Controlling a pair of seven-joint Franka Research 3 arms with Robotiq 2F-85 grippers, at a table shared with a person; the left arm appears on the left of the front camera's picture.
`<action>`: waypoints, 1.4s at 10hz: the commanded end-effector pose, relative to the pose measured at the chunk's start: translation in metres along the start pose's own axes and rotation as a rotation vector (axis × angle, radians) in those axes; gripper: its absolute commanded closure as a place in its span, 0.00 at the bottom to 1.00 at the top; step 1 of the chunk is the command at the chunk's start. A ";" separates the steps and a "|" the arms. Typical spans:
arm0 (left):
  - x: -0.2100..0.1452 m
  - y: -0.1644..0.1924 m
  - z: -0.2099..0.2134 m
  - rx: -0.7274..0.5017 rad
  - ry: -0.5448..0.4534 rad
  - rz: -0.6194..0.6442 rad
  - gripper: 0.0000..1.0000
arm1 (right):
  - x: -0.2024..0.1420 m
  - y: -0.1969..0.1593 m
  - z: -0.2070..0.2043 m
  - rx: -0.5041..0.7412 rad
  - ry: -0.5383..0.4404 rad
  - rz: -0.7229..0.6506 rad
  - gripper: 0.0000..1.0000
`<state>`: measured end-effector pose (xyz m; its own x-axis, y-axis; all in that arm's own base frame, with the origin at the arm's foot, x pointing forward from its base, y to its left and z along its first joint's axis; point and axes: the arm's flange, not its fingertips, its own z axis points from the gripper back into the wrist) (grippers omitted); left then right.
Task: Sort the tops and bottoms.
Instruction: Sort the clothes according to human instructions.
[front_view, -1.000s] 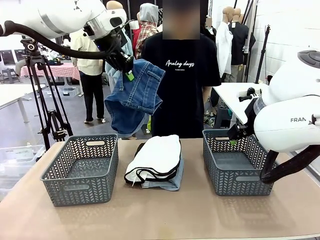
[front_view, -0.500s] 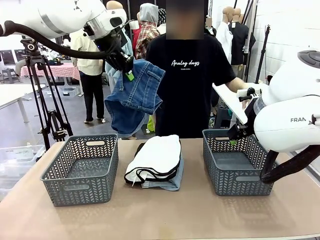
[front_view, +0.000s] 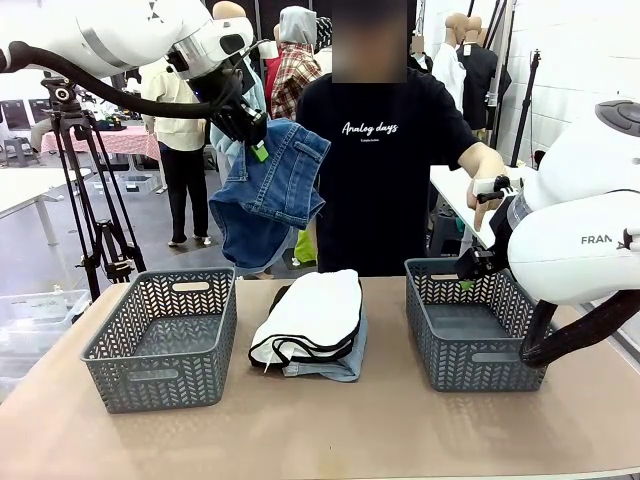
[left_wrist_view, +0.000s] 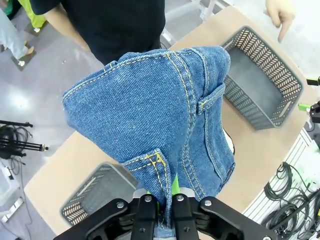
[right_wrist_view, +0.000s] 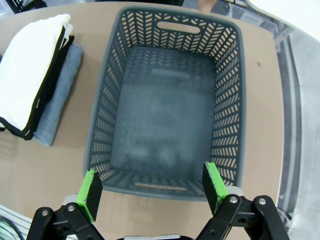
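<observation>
The left arm reaches in high from the robot's left, its forearm sloping down to the wrist. The left pincer is pressed together on a fold of the dark blue denim bottoms. The garment hangs free in the air, above the far edge of the tabletop, over the gap between the left basket and the pile, in front of the person.

The right arm is bent at the elbow at the robot's right. The right pincer points down into the right basket, above one short end wall. Its green pads are spread wide, with nothing between them.

The white top with black edging lies on the pale denim bottoms between the baskets. The person's hand is raised beyond the right basket.
</observation>
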<state>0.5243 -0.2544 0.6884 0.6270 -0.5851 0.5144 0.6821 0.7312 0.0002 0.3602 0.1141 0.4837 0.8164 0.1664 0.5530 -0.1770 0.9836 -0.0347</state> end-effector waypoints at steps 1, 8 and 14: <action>0.000 -0.002 0.007 0.015 -0.006 0.006 1.00 | -0.001 -0.001 -0.001 -0.001 0.007 0.003 0.00; 0.000 -0.002 0.007 0.015 -0.006 0.006 1.00 | -0.002 -0.054 0.053 -0.094 -0.042 -0.106 0.00; 0.000 -0.002 0.007 0.015 -0.006 0.006 1.00 | -0.039 -0.160 0.110 0.099 0.056 -0.235 0.00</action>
<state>0.5239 -0.2548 0.6891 0.6260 -0.5853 0.5153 0.6826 0.7308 0.0008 0.2896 -0.0597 0.5567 0.8352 -0.1129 0.5382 0.0532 0.9907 0.1253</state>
